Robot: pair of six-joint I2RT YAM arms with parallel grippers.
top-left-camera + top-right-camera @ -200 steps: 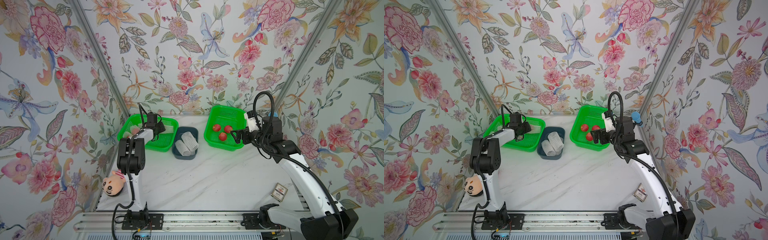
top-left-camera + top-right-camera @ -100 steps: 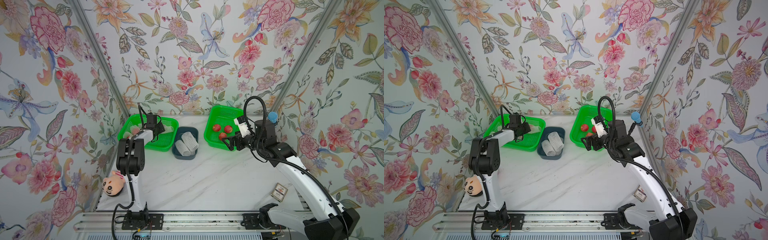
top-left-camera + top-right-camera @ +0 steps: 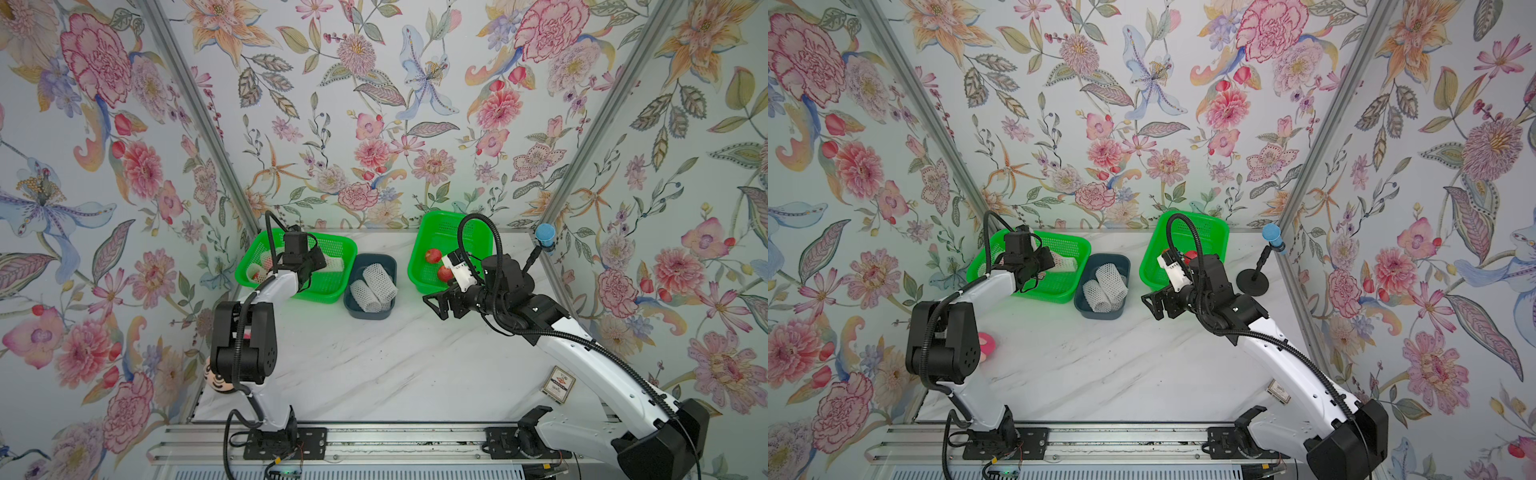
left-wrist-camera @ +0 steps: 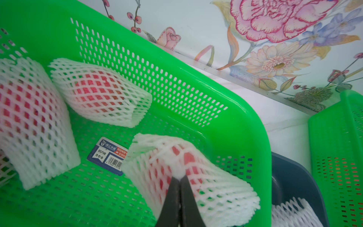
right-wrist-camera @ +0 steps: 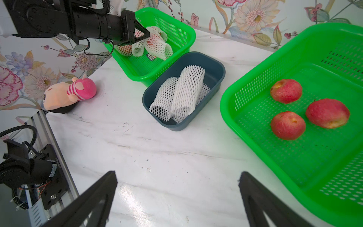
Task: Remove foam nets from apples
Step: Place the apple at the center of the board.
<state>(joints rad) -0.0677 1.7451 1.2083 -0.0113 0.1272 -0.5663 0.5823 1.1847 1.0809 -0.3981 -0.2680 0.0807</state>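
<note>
My left gripper [image 4: 179, 177] is down inside the green perforated plastic basket [image 4: 176, 82] on its own side of the table. Its two black fingers [image 4: 170, 196] are pressed together on a pinch of white foam mesh net [image 4: 220, 192]. That net sleeves a small red apple [image 4: 188, 159], which shows through the diamond holes right at the fingertips. The mesh is bunched into a peak where I have hold of it. I cannot tell whether this wrapped apple rests on the basket floor or hangs just clear of it. Beyond the tips, deeper in the same basket, a second netted apple [image 4: 98, 92] lies against the perforated wall. A third netted apple [image 4: 29, 118] sits beside that one, and a blue printed label [image 4: 110, 157] lies on the floor between them and my fingers.

My right gripper [image 5: 176, 174] hangs with its fingers spread wide over the white marbled table top [image 5: 157, 149], gripping nothing. Straight ahead of it, between the two baskets, stands a dark blue plastic tub [image 5: 215, 74] with empty white foam nets [image 5: 186, 92] piled inside. Close by the right gripper, on the side away from my left arm, is a second green perforated basket [image 5: 245, 92]. It holds three unwrapped red apples with yellowish patches: one nearest the fingers [image 5: 287, 125], one just beside it [image 5: 327, 113], and one further along [image 5: 285, 91]. A pink striped plush toy [image 5: 66, 94] lies well away from both grippers, back near the left arm's elbow.
</note>
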